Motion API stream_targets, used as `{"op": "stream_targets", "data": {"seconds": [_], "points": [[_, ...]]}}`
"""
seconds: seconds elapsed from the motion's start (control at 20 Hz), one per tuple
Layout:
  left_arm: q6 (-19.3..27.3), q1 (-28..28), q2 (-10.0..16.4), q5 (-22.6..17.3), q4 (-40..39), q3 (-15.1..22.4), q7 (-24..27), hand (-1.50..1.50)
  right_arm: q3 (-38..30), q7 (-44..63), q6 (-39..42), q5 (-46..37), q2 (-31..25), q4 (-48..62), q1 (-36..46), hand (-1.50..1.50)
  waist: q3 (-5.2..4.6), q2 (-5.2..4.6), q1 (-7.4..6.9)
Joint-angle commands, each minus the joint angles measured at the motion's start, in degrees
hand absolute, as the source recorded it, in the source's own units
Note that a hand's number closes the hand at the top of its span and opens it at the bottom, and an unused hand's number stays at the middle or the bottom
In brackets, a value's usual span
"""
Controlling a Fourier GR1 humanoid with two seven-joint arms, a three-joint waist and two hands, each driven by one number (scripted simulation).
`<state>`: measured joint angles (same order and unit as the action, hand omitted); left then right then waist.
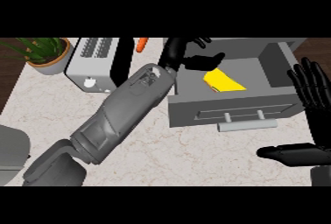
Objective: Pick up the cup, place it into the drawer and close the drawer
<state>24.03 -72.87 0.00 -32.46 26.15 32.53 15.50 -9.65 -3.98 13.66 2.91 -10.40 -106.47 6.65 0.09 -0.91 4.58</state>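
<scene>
Yellow cup (224,82), grey drawer (194,114), black left hand (198,61), pale veined counter (187,153), green plant (40,44).

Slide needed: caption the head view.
Black left hand open by yellow cup inside open grey drawer; right hand rests aside.

The counter (194,157) is pale stone with thin brown lines. A plant (47,54) sits at its far left corner, with a toaster (90,65) just beside it and a carrot (142,43) to the right of that. A grey drawer (233,111) stands open on the right side.
</scene>
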Motion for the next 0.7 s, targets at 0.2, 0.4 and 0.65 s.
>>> {"op": "stream_targets", "data": {"seconds": [0.2, 0.4, 0.65], "points": [[4.69, 1.64, 0.0, -0.9, -0.83, 8.14, -0.42, -1.5, -0.62, -1.2, 0.39, 0.06, -0.64, 3.59, 2.79, -1.5, 0.0, -0.4, 0.51], [4.76, 2.23, 0.0, -3.03, 1.24, 6.49, 4.54, -1.5, -0.35, 3.17, 1.51, 5.22, 0.44, -0.91, 2.26, -1.5, -0.07, 0.06, -0.54], [5.19, 0.51, 0.0, -6.27, 3.9, 4.55, 6.94, -1.5, -0.92, 5.8, 7.31, 14.23, -1.24, -3.18, 1.03, 1.5, -0.07, 0.25, -0.69]]}}
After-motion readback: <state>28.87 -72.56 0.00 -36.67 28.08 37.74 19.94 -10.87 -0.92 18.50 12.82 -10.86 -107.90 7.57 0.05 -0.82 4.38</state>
